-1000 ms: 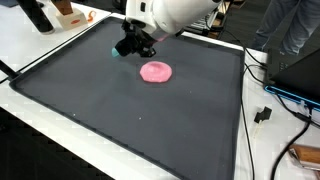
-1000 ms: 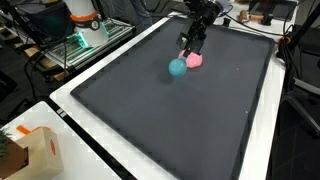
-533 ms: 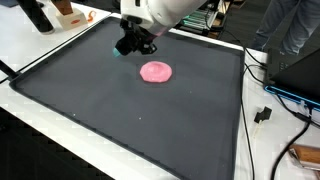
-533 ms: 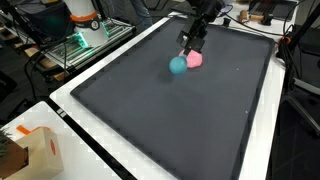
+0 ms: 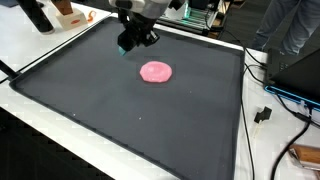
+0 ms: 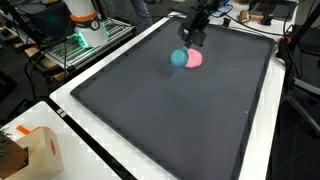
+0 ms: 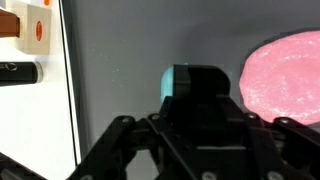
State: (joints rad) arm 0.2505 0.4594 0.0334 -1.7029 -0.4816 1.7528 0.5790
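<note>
Since the gripper (image 5: 131,45), upper centre of the frame, has its jaws closed on the teal round-ended object, the object might slip and fall against the pink disc (image 5: 155,71).

A teal round-ended object, pink disc (image 5: 155,71), dark grey mat (image 5: 120,110).
</note>
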